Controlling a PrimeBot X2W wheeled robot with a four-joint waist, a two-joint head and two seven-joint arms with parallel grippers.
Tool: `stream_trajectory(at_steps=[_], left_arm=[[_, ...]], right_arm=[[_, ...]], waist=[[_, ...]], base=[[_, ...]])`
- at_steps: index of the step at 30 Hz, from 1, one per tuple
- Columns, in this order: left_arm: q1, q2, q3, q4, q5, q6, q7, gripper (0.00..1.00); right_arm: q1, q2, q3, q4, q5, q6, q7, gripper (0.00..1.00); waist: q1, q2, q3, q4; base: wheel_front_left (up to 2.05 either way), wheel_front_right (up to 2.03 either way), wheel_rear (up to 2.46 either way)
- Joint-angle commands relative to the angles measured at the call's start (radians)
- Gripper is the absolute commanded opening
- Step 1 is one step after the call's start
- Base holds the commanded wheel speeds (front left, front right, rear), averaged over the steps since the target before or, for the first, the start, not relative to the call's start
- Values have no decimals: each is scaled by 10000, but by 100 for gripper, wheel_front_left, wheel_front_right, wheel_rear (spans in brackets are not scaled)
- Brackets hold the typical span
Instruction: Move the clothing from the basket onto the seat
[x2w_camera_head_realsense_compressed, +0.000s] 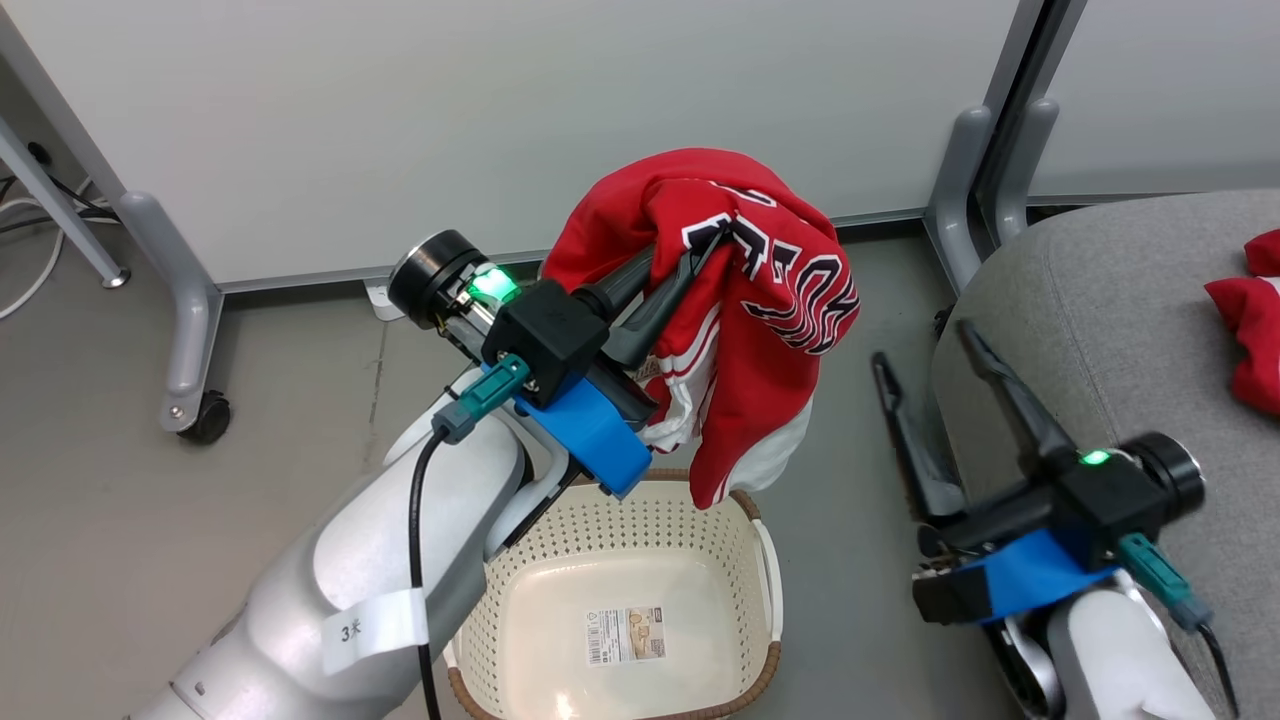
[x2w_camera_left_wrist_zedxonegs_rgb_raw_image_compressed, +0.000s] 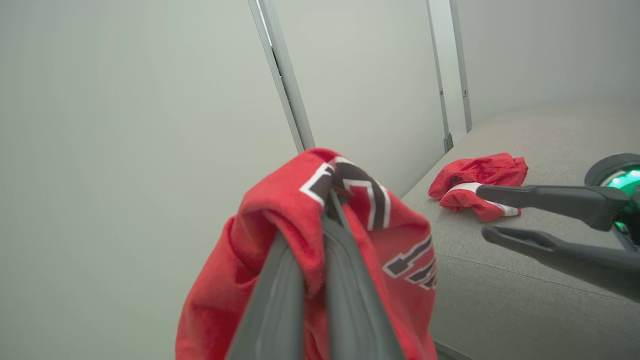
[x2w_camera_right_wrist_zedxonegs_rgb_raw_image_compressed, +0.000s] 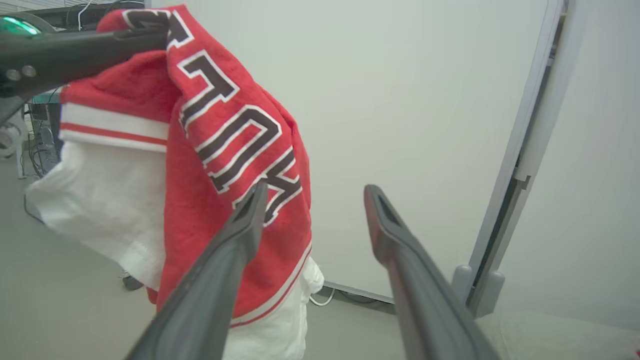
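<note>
We recorded the left hand (x2w_camera_head_realsense_compressed: 715, 240) closed on the lettered red jersey (x2w_camera_head_realsense_compressed: 770, 330), with both fingers pinching a fold beside the black-and-white lettering. The jersey hung from that hand above the far end of the cream perforated basket (x2w_camera_head_realsense_compressed: 640, 525). In the head view its lower edge overlapped the basket's brown rim; we could not tell whether the two touched. A paper label (x2w_camera_head_realsense_compressed: 625, 635) lay on the basket bottom. The basket stood on the grey floor (x2w_camera_head_realsense_compressed: 150, 520). The right hand (x2w_camera_head_realsense_compressed: 922, 345) was open, its fingers spread, between the basket and the grey seat (x2w_camera_head_realsense_compressed: 1100, 300). A plain red garment (x2w_camera_head_realsense_compressed: 1250, 330) with white bands lay crumpled on the seat, well apart from both hands.
</note>
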Motion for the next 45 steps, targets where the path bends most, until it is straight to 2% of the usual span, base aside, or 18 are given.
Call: stream_trajectory(at_steps=[1,5,11,22,29,30,31,45], left_arm=[[-186,23,-19,-13,15,22,-48,0],[-230,-10,-65,-10,47,23,-49,0],[-396,-102,-165,-26,87,9,-48,0],[-584,-312,-537,-59,169,-29,-51,0],[-708,-407,-688,-113,167,-49,-52,0],[-717,-413,-695,-125,165,-51,-52,0],[-721,-423,-702,-130,159,-53,-52,0],[-619,-362,-655,-140,146,-69,-51,0]], right_arm=[[-154,-93,95,-19,-27,1,-34,100],[-806,-318,926,57,61,1,-34,100],[-1689,-393,1654,428,192,1,-32,100],[-3152,-458,2211,1771,-590,1,-34,100],[-3813,-355,2211,3176,-1054,1,-32,100],[-3875,-305,2176,3333,-977,1,-34,46],[-3927,-271,2166,3439,-918,1,-32,0],[-3860,-156,2225,3566,-517,1,-34,0]], waist=[[0,0,24,0],[0,0,163,34],[0,0,365,158],[0,0,686,354],[0,0,804,427],[0,0,805,435],[0,0,804,443],[0,0,768,416]], base=[[0,0,0],[0,0,0],[0,0,0],[0,0,0],[0,0,0],[0,0,0],[0,0,0],[0,0,0]])
